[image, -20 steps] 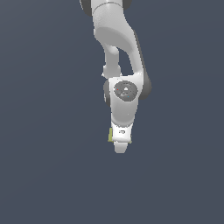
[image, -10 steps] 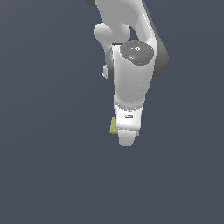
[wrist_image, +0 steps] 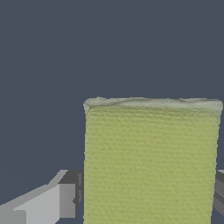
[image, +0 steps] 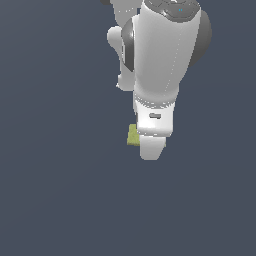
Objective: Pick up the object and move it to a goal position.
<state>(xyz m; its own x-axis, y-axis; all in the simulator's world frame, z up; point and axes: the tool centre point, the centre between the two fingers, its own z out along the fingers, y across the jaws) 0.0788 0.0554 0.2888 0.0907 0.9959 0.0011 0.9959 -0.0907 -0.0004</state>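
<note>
In the exterior view the white arm point(image: 160, 65) fills the upper middle of the frame, and its hand point(image: 151, 150) ends just below centre. The block point(image: 133, 135) peeks out as a small yellow-green sliver at the hand's edge, toward the exterior view's left, mostly hidden behind the white casing. No counter edge or goal marker shows; the background is plain dark grey, so I cannot tell how high the block sits.

The wrist view shows the block point(wrist_image: 151, 162) filling the lower right of the picture, with a grey finger point(wrist_image: 52, 203) just beside one edge and a darker finger pad point(wrist_image: 220, 192) at the opposite edge. The hand looks closed narrowly around the block, apparently holding it by its sides.

The main risk, as I judge it, is slip: the block is flat and ribbed, held only at two edges, so a quick swing or tilt toward the goal could let it slide or twist out. With so much hidden, an off-centre hold cannot be ruled out.
</note>
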